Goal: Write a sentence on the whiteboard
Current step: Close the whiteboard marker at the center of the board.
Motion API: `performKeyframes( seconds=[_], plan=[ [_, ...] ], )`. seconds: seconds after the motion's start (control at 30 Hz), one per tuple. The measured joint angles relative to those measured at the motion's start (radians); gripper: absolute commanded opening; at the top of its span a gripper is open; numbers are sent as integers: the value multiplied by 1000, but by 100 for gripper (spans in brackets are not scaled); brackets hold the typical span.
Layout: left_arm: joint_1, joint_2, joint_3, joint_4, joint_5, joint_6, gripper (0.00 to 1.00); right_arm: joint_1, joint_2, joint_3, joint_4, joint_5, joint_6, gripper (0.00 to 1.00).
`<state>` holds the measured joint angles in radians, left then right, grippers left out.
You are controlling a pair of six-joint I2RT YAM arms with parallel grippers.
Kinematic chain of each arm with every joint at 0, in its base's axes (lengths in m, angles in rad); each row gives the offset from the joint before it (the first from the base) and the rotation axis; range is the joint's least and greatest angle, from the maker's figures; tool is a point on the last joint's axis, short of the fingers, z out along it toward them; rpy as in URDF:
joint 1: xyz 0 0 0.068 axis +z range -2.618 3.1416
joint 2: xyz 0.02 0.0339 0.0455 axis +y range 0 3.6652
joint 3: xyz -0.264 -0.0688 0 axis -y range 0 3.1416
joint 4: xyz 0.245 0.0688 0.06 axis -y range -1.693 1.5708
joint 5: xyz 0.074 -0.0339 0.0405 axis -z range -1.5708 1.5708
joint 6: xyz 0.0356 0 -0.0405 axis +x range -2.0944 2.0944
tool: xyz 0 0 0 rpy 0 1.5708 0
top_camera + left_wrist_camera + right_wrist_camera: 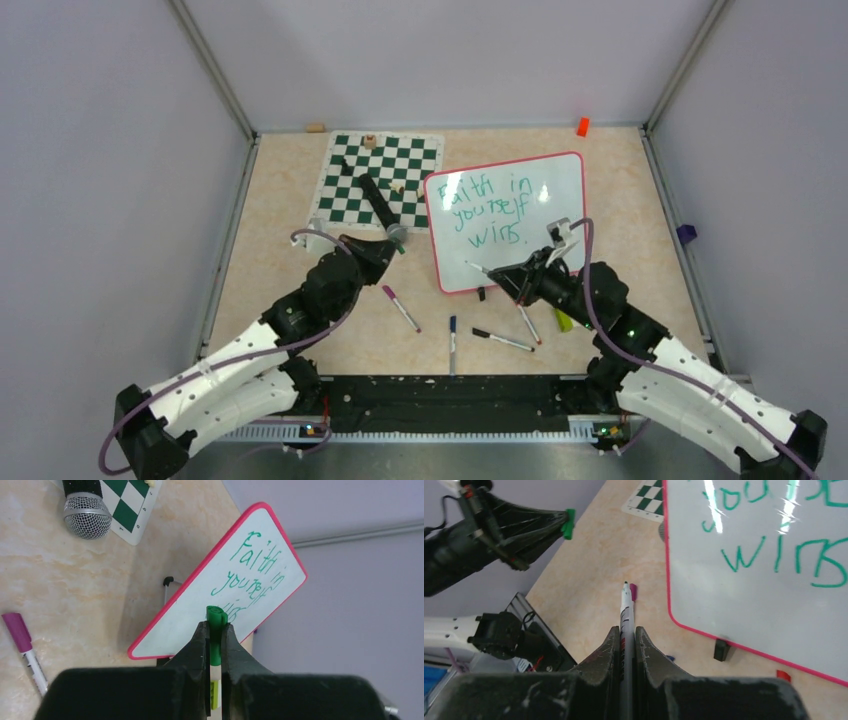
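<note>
The whiteboard (pixel 505 220) stands tilted on its black feet, right of the table's centre, its frame red-pink. The sentence (pixel 490 208) sits on it in teal-green, three lines reading "Faith in yourself wins". My left gripper (pixel 396 243) hovers just left of the board, shut on a green marker cap (pixel 216 617). My right gripper (pixel 508 278) is at the board's near edge, shut on a white uncapped marker (pixel 625 605). Its dark tip points left, off the board. In the left wrist view the whiteboard (pixel 200 610) rises behind the cap.
A green-and-white chess mat (pixel 383 180) lies at the back with a microphone (pixel 378 205) across it. Purple (pixel 400 307), blue (pixel 452 340), black (pixel 502 340) and red (pixel 528 322) markers lie near the front. An orange block (pixel 582 126) sits at the back wall.
</note>
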<state>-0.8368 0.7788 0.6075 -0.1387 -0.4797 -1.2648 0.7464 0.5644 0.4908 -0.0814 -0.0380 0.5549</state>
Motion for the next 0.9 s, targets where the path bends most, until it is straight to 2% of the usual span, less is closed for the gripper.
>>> performKeyframes(
  seconds=[0.17,0.43,0.7,0.9],
  plan=[
    [35,31,-82,132,8,-186,0,145,28,-42,174,53,-27,0],
    [35,90,-197,385,51,-396,0,169,167,-59,393,114,-82,0],
    [35,95,-201,455,79,-428,0,170,292,-59,496,109,-91,0],
    [35,89,-201,460,79,-431,0,176,316,-58,528,92,-92,0]
  ],
)
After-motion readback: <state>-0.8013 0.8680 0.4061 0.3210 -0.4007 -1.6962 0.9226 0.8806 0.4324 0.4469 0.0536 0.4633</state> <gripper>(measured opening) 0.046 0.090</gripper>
